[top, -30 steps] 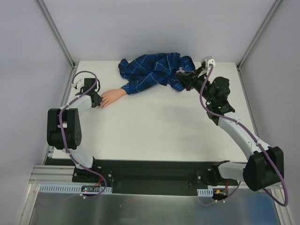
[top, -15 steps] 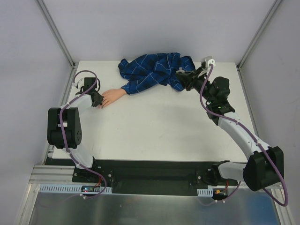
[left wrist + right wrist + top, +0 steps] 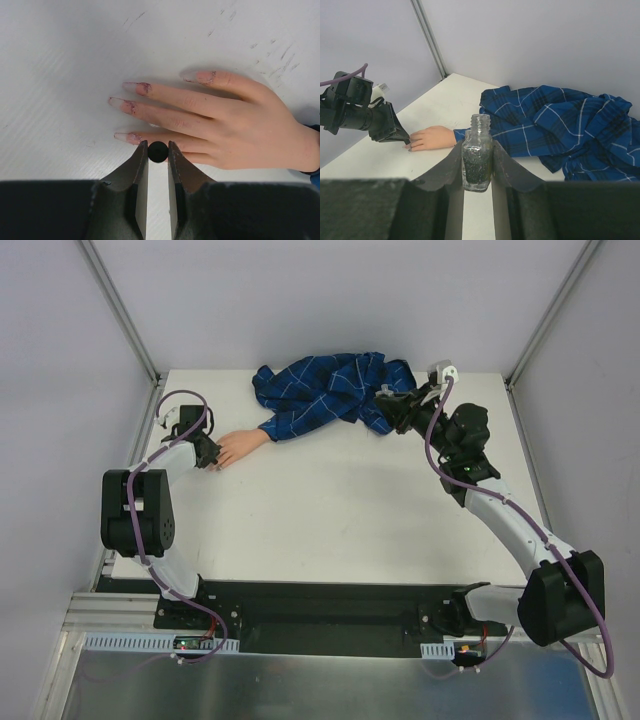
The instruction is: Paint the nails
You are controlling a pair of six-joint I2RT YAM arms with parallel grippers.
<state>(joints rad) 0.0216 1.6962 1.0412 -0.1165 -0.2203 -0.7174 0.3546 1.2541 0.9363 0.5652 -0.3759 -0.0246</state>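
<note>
From above, the peach dummy hand (image 3: 240,445) is lying palm-down near the left edge of the white table (image 3: 330,520), its blue checked sleeve (image 3: 325,390) trailing toward the back. The left gripper (image 3: 213,459) is hovering at its fingertips, and the right gripper (image 3: 390,403) is waiting by the bunched cloth.

In the left wrist view, the jaws are clenching a small black stem (image 3: 158,151), probably the brush, right over the lowest finger. The nails (image 3: 131,102) are showing smudged reddish polish. They look tiny, hard and smooth, and the hand looks light and likely to slide. It probably needs only feather-light strokes, not a grip.

In the right wrist view, the fingers are grasping an uncapped glass polish bottle (image 3: 477,160) by its sides. It is breakable and slippery, so it is best kept upright.
</note>
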